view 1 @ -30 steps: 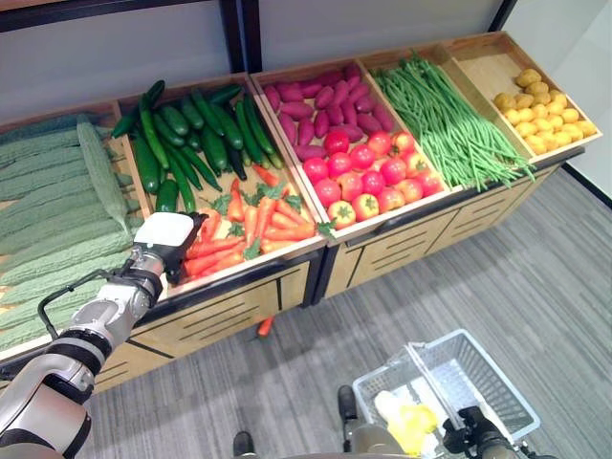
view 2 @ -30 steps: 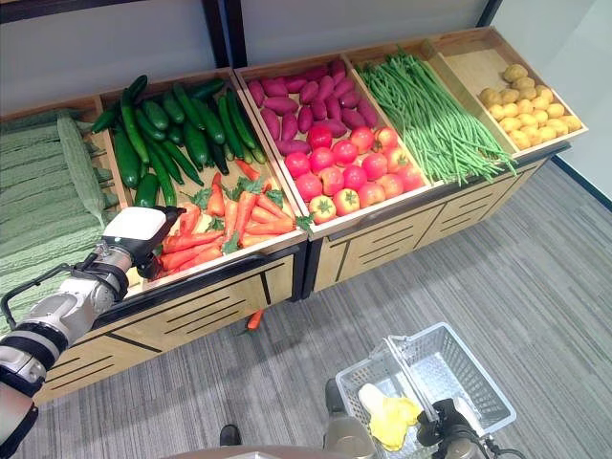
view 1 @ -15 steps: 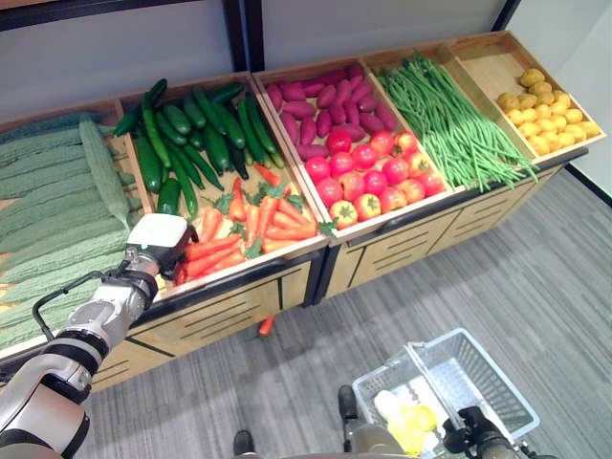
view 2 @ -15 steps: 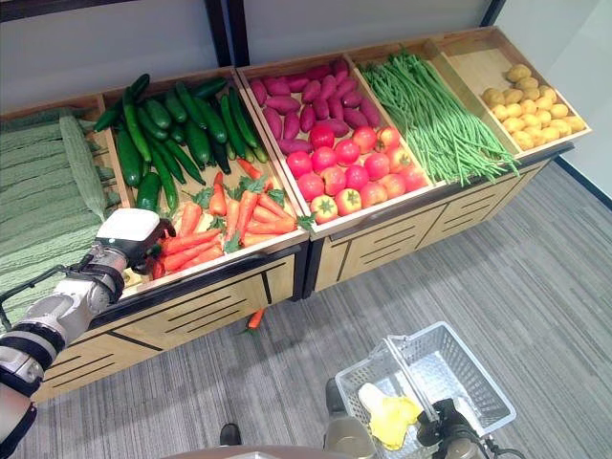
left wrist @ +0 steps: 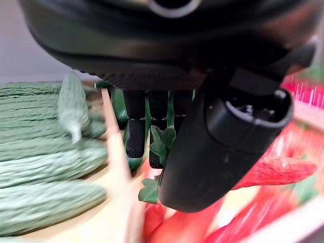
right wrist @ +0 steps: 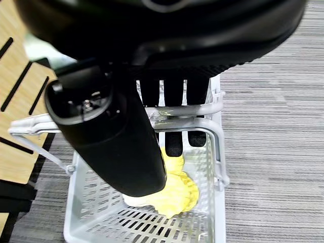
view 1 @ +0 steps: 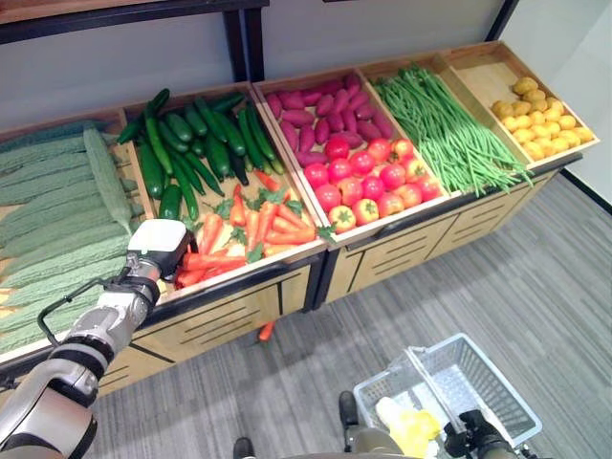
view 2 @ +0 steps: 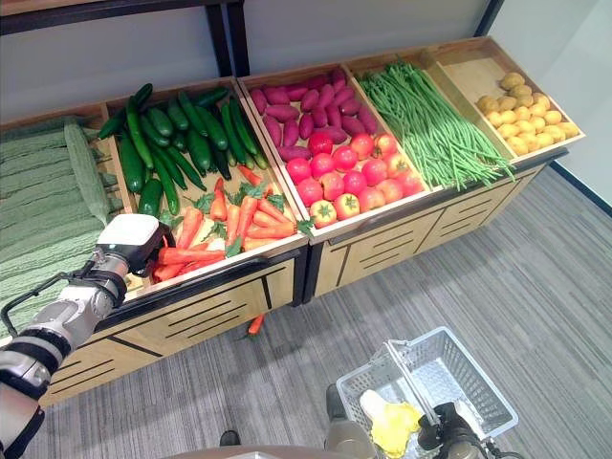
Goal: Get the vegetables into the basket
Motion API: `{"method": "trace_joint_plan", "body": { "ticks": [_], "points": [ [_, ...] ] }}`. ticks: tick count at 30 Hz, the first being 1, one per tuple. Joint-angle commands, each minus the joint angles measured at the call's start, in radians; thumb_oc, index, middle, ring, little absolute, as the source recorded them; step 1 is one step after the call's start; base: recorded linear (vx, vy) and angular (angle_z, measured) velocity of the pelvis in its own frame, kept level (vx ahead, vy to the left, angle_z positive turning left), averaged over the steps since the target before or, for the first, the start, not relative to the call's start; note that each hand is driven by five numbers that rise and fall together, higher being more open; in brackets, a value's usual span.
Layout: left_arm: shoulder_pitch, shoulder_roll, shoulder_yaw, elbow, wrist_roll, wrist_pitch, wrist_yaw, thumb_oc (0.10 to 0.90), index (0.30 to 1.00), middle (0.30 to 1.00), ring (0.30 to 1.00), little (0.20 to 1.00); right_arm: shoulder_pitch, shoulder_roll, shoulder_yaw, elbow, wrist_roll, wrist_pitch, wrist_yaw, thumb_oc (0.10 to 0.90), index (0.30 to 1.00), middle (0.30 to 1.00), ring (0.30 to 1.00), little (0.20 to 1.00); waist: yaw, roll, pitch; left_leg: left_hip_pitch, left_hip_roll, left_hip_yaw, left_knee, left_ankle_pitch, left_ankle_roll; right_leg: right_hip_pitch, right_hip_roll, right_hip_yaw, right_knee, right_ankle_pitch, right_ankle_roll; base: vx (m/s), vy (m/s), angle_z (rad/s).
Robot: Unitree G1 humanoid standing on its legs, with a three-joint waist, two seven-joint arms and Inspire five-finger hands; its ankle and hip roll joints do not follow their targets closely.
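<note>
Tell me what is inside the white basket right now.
The white basket holds a yellow item with a pale piece beside it at one end; the rest is bare mesh. The right hand, curled round the handle, covers part of the inside.

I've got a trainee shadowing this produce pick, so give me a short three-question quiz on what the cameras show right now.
1. True or false: the left hand is at the orange carrots in the wooden crate.
2. What does the right hand hold?
A. a red tomato
B. the handles of the white wire basket
C. nothing
3. Fill in: on the grey floor below the crates lies one fallen ____.

Key
1. True; its fingers reach down among the carrot tops.
2. B; its fingers curl round the handles, with a yellow item inside the basket.
3. carrot
</note>
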Motion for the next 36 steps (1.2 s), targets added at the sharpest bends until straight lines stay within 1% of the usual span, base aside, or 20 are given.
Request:
{"method": "trace_joint_plan", "body": {
  "ticks": [1,3,5,6,7,8,9,10,11,14,15,16,17,21,24,29,31,32,33,36],
  "points": [
    [-0.14,0.072,0.068,-0.032,-0.088,-0.036,0.165,0.4,0.3,0.3,0.3,0.3,-0.013,-0.046,-0.003,0.006,0.009,-0.019,-0.044,0.4,0.3,0.3,0.3,0.3,0.002,-0.015,-0.019,-0.015,-0.006,-0.047,0.002,-0.031,0.018,0.043,-0.068,-0.064,0.0,-0.05,0.082,0.0,0.0,0.0],
    [-0.081,0.043,0.142,-0.117,-0.145,-0.057,0.18,0.4,0.3,0.3,0.3,0.3,-0.013,-0.046,-0.009,0.002,0.004,-0.017,-0.044,0.4,0.3,0.3,0.3,0.3,0.005,-0.014,-0.03,-0.01,-0.006,-0.049,0.002,-0.035,0.019,0.051,-0.071,-0.068,0.0,-0.051,0.081,0.01,0.005,0.03],
    [-0.007,-0.025,0.24,-0.239,-0.253,-0.102,0.195,0.4,0.3,0.3,0.3,0.3,-0.007,-0.04,-0.018,-0.015,-0.001,-0.014,-0.043,0.4,0.3,0.3,0.3,0.3,0.007,-0.017,-0.038,-0.006,-0.009,-0.051,0.002,-0.037,0.02,0.06,-0.073,-0.072,0.0,-0.053,0.079,0.0,0.018,0.05],
    [0.027,-0.074,0.275,-0.286,-0.34,-0.144,0.187,0.4,0.3,0.3,0.3,0.3,-0.004,-0.039,-0.023,-0.016,-0.004,-0.013,-0.042,0.4,0.3,0.3,0.3,0.3,0.009,-0.02,-0.042,-0.004,-0.01,-0.052,0.002,-0.038,0.021,0.063,-0.075,-0.074,0.0,-0.053,0.077,0.0,0.022,0.07],
    [0.052,-0.109,0.3,-0.318,-0.403,-0.159,0.176,0.4,0.3,0.3,0.3,0.3,-0.003,-0.039,-0.023,-0.018,-0.006,-0.012,-0.041,0.4,0.3,0.3,0.3,0.3,0.008,-0.019,-0.045,-0.003,-0.011,-0.054,0.002,-0.038,0.021,0.064,-0.076,-0.075,0.0,-0.053,0.077,0.0,0.032,0.06],
    [0.075,-0.188,0.31,-0.368,-0.586,-0.207,0.156,0.4,0.3,0.3,0.3,0.3,-0.002,-0.036,-0.027,-0.015,-0.006,-0.01,-0.04,0.4,0.3,0.3,0.3,0.3,0.008,-0.019,-0.047,-0.004,-0.015,-0.056,0.002,-0.037,0.024,0.066,-0.079,-0.075,0.0,-0.051,0.075,-0.01,0.039,0.03],
    [0.108,-0.217,0.306,-0.405,-0.809,-0.243,0.044,0.4,0.3,0.3,0.3,0.3,-0.001,-0.042,-0.034,-0.017,-0.002,-0.005,-0.034,0.4,0.3,0.3,0.3,0.3,0.008,-0.016,-0.051,-0.005,-0.018,-0.059,0.002,-0.036,0.026,0.068,-0.08,-0.076,0.0,-0.049,0.074,-0.02,0.047,0.03],
    [0.149,-0.227,0.298,-0.454,-0.935,-0.26,-0.052,0.4,0.3,0.3,0.3,0.3,0.006,-0.045,-0.045,-0.023,0.003,-0.002,-0.024,0.4,0.3,0.3,0.3,0.3,0.008,-0.016,-0.053,-0.004,-0.019,-0.061,0.002,-0.036,0.028,0.07,-0.082,-0.077,0.0,-0.049,0.074,-0.02,0.043,0.01],
    [0.179,-0.258,0.286,-0.492,-1.045,-0.264,-0.109,0.4,0.3,0.3,0.3,0.3,0.012,-0.044,-0.048,-0.017,0.004,-0.002,-0.014,0.4,0.3,0.3,0.3,0.3,0.009,-0.016,-0.055,-0.005,-0.021,-0.062,0.002,-0.035,0.03,0.071,-0.085,-0.077,0.0,-0.047,0.075,-0.01,0.032,0.02],
    [0.214,-0.295,0.266,-0.545,-1.168,-0.262,-0.183,0.4,0.3,0.3,0.3,0.3,0.019,-0.037,-0.055,0.0,0.006,0.0,-0.005,0.4,0.3,0.3,0.3,0.3,0.012,-0.018,-0.058,-0.004,-0.025,-0.066,0.002,-0.035,0.033,0.073,-0.088,-0.077,0.0,-0.045,0.075,-0.01,0.009,0.05],
    [0.234,-0.321,0.249,-0.575,-1.264,-0.258,-0.23,0.4,0.3,0.3,0.3,0.3,0.021,-0.031,-0.058,0.008,0.008,0.0,-0.001,0.4,0.3,0.3,0.3,0.3,0.013,-0.02,-0.061,-0.004,-0.027,-0.065,0.002,-0.034,0.034,0.074,-0.09,-0.076,0.0,-0.044,0.075,-0.01,0.01,0.05],
    [0.241,-0.33,0.241,-0.59,-1.306,-0.26,-0.25,0.4,0.3,0.3,0.3,0.3,0.023,-0.031,-0.062,0.012,0.006,-0.001,-0.001,0.4,0.3,0.3,0.3,0.3,0.012,-0.02,-0.062,-0.003,-0.028,-0.064,0.002,-0.035,0.035,0.074,-0.091,-0.075,0.0,-0.043,0.075,0.0,0.0,0.0],
    [0.253,-0.354,0.214,-0.595,-1.39,-0.254,-0.292,0.4,0.3,0.3,0.3,0.3,0.02,-0.026,-0.065,0.031,0.006,0.0,0.0,0.4,0.3,0.3,0.3,0.3,0.012,-0.02,-0.064,-0.002,-0.03,-0.064,0.002,-0.035,0.038,0.076,-0.093,-0.073,0.0,-0.042,0.077,0.0,0.0,0.0],
    [0.291,-0.328,0.185,-0.635,-1.364,-0.244,-0.324,0.4,0.3,0.3,0.3,0.3,0.021,-0.017,-0.071,0.047,0.01,-0.004,-0.001,0.4,0.3,0.3,0.3,0.3,0.015,-0.023,-0.061,0.007,-0.039,-0.06,0.002,-0.041,0.045,0.078,-0.098,-0.07,0.0,-0.039,0.079,0.0,0.03,-0.03],
    [0.311,-0.328,0.19,-0.648,-1.371,-0.245,-0.333,0.4,0.3,0.3,0.3,0.3,0.024,-0.014,-0.082,0.048,0.018,-0.004,-0.001,0.4,0.3,0.3,0.3,0.3,0.02,-0.029,-0.055,0.021,-0.049,-0.052,0.002,-0.045,0.055,0.084,-0.107,-0.066,0.0,-0.035,0.084,-0.01,0.06,-0.01],
    [0.307,-0.31,0.18,-0.655,-1.368,-0.245,-0.349,0.4,0.3,0.3,0.3,0.3,0.021,-0.017,-0.088,0.038,0.023,-0.005,0.003,0.4,0.3,0.3,0.3,0.3,0.023,-0.045,-0.033,-0.001,-0.073,-0.047,0.084,-0.085,0.075,0.088,-0.128,-0.051,0.009,-0.019,0.09,-0.05,0.085,-0.04],
    [0.295,-0.303,0.161,-0.653,-1.359,-0.244,-0.353,0.4,0.3,0.3,0.3,0.3,0.033,-0.017,-0.093,0.028,0.021,-0.003,0.007,0.4,0.3,0.3,0.3,0.3,0.014,-0.055,-0.023,-0.002,-0.098,-0.036,0.091,-0.097,0.089,0.069,-0.152,-0.036,0.032,0.023,0.108,-0.09,0.19,-0.09],
    [0.289,-0.299,0.157,-0.65,-1.356,-0.245,-0.354,0.4,0.3,0.3,0.3,0.3,0.041,-0.017,-0.1,0.022,0.029,-0.002,0.008,0.4,0.3,0.3,0.3,0.3,0.003,-0.062,-0.019,-0.006,-0.118,-0.026,0.084,-0.097,0.098,0.046,-0.169,-0.013,0.033,0.075,0.122,-0.09,0.15,-0.15],
    [0.288,-0.299,0.157,-0.65,-1.356,-0.246,-0.354,0.4,0.3,0.3,0.3,0.3,0.041,-0.017,-0.1,0.022,0.029,-0.002,0.008,0.4,0.3,0.3,0.3,0.3,0.004,-0.063,-0.019,-0.006,-0.119,-0.025,0.084,-0.097,0.098,0.045,-0.169,-0.011,0.032,0.075,0.123,-0.1,0.145,-0.17],
    [0.279,-0.296,0.154,-0.64,-1.344,-0.247,-0.353,0.4,0.3,0.3,0.3,0.3,0.034,-0.018,-0.095,0.023,0.024,0.006,0.011,0.4,0.3,0.3,0.3,0.3,0.0,-0.07,-0.011,-0.018,-0.143,0.006,0.091,-0.106,0.114,-0.007,-0.185,0.02,0.029,0.131,0.136,-0.11,0.105,-0.25]
  ]
}}
